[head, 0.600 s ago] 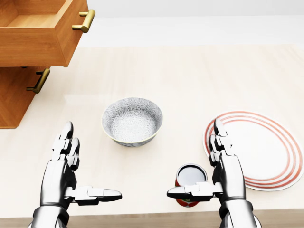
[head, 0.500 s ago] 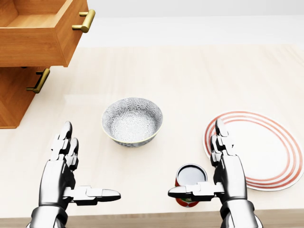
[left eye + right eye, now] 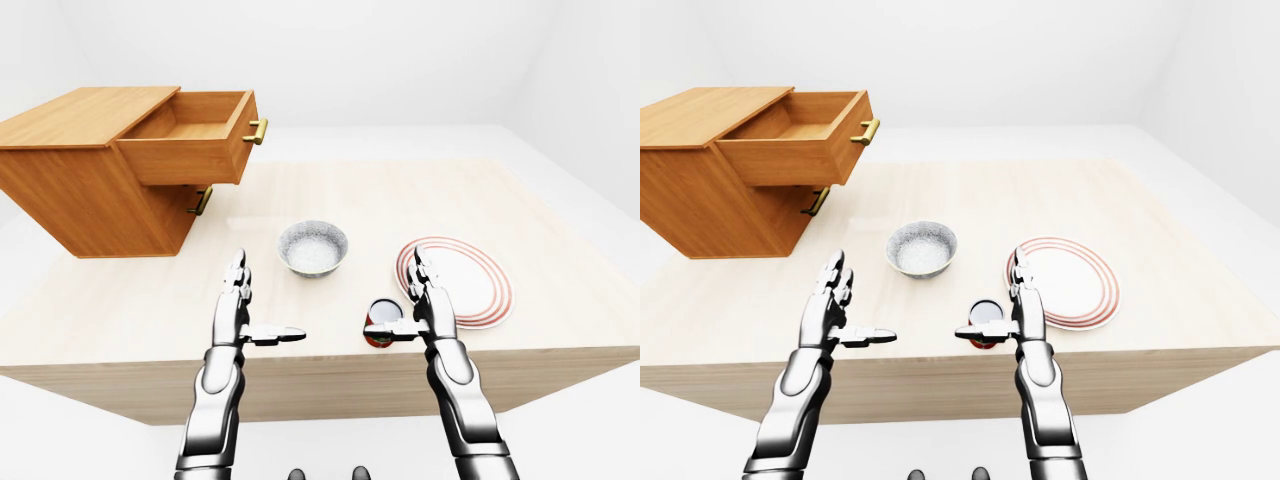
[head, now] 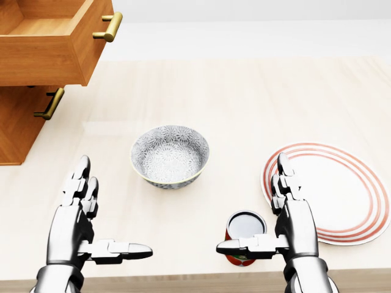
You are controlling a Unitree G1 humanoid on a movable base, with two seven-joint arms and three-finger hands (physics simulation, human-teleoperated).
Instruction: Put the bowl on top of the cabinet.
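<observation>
A grey patterned bowl (image 4: 170, 155) stands upright on the light wooden table (image 4: 244, 97), near the middle of the head view. The wooden cabinet (image 3: 90, 190) is at the upper left; its flat top (image 3: 90, 112) is bare and its upper drawer (image 4: 49, 36) is pulled out. My left hand (image 4: 107, 213) hovers open below and left of the bowl, apart from it. At the lower right, my right hand (image 4: 256, 210) is open too, with its thumb over a red can (image 4: 244, 235). Neither hand holds anything.
A white plate with red rings (image 4: 333, 192) lies right of the right hand. The red can stands close to the table's near edge (image 3: 320, 365). The lower drawer's brass handle (image 4: 50, 104) sticks out from the cabinet front.
</observation>
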